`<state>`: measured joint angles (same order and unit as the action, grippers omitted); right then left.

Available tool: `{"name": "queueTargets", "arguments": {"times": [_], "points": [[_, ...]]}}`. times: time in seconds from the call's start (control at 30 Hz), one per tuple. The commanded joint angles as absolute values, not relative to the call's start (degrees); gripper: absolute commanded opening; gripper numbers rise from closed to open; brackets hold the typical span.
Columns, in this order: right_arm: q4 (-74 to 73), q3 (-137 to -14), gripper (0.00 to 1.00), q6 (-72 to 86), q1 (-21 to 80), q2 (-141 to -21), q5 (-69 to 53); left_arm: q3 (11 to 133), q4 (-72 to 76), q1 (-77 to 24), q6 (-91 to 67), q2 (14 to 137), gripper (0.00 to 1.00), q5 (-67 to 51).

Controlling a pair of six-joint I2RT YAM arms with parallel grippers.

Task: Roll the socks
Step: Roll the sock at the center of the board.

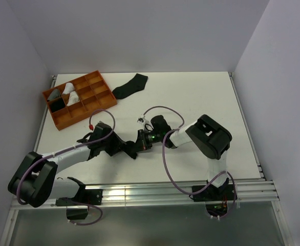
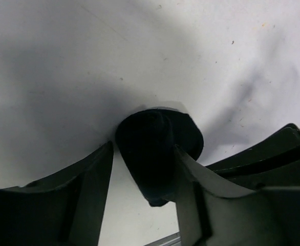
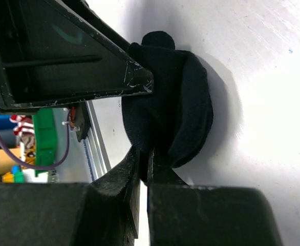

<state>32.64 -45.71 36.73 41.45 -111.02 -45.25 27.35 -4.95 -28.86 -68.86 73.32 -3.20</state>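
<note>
The rolled sock is lying at the middle of the bench; the right fingers are pinching its loose edge, seemingly so the roll cannot unwind; the left fingers are standing spread astride it, apparently readying a grip.

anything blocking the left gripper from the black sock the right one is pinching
Nothing visible does. The black sock already sits between the fingers of the left gripper, with only bare table around it. The right gripper pinches the sock's edge from the opposite side, clear of that gap.
</note>
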Motion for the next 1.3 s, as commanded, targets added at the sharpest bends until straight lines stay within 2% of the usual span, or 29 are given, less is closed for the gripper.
{"name": "queueTargets", "arguments": {"times": [0.0, 0.13, 0.2, 0.23, 0.33, 0.47, 0.53, 0.57, 0.77, 0.9, 1.27], "points": [[32.78, -45.53, 0.0, 38.76, 40.61, -112.85, -45.7, 27.33, -3.34, -29.79, -69.0, 75.14, 0.52, -2.73], [30.85, -45.79, 0.0, 37.36, 40.52, -112.24, -44.56, 29.52, -5.97, -30.32, -67.68, 78.65, 0.42, -1.67], [28.84, -45.97, 0.04, 36.13, 40.52, -110.75, -43.16, 30.49, -8.43, -30.41, -66.54, 79.62, 0.35, -1.32], [27.87, -45.97, 0.07, 34.56, 40.52, -110.05, -42.46, 31.63, -9.05, -30.5, -66.1, 80.5, 0.33, -1.23], [23.74, -46.05, 0.3, 30.43, 41.13, -106.01, -38.43, 34.18, -13.26, -30.59, -64.25, 81.65, 0.28, -0.62], [16.9, -45.97, 0.46, 25.15, 43.24, -97.5, -28.94, 37.96, -18.71, -30.59, -61.62, 82.79, 0.27, -0.26], [15.74, -45.53, 0.5, 21.91, 45.69, -94.24, -23.06, 40.06, -21.35, -30.67, -60.21, 83.32, 0.27, -0.26], [14.86, -45.09, 0.52, 20.67, 47.01, -91.43, -15.46, 40.69, -22.05, -30.67, -59.77, 83.67, 0.27, -0.26], [11.26, -47.1, 0.58, 13.28, 58.96, -88.5, 8.31, 44.73, -25.93, -30.85, -57.66, 85.87, 0.28, -0.53], [8.97, -50.18, 0.58, 10.9, 63.8, -91.93, 16.06, 45.61, -26.19, -31.03, -57.83, 86.05, 0.29, -0.7], [9.23, -53.52, 0.58, 9.93, 68.29, -100.19, 19.07, 46.32, -25.93, -31.55, -58.01, 87.19, 0.28, -1.32]]}}
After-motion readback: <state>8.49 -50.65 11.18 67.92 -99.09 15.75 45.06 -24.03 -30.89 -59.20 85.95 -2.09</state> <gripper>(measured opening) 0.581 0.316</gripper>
